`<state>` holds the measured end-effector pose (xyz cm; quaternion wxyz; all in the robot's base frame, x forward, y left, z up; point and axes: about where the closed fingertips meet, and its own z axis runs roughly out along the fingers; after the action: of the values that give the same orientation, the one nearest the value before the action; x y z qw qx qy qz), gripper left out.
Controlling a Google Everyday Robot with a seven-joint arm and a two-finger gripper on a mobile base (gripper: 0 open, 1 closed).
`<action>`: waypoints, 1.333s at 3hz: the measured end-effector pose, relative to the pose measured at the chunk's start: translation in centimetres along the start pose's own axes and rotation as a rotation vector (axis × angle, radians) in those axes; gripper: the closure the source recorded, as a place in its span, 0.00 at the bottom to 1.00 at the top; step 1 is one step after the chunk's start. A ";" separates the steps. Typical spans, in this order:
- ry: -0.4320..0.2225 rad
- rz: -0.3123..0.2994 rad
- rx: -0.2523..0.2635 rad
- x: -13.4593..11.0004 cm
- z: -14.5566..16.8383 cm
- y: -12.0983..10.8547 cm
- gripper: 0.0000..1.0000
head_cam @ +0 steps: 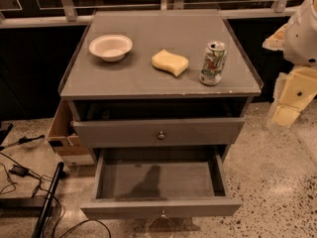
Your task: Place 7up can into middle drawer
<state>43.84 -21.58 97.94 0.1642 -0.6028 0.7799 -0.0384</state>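
Note:
The 7up can stands upright on the grey cabinet top, near its right front corner. The middle drawer is the lower one and is pulled out wide, its flat grey floor bare, its small knob at the front. The drawer above it is out only a little. My arm's white housing is at the right edge of the camera view. My gripper hangs below it, to the right of the cabinet, apart from the can and higher than the cabinet top.
A white bowl sits at the top's back left. A yellow sponge lies in the middle, left of the can. A cardboard box stands left of the cabinet. Cables and a black bar lie on the floor at the left.

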 end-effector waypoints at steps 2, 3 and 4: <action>-0.028 0.039 0.053 0.0 0.4 -2.2 0.00; -0.101 0.117 0.134 -0.1 1.8 -6.9 0.00; -0.172 0.176 0.171 -0.3 3.5 -10.8 0.00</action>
<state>55.01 -23.76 97.52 0.2840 -0.5168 0.8067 -0.0382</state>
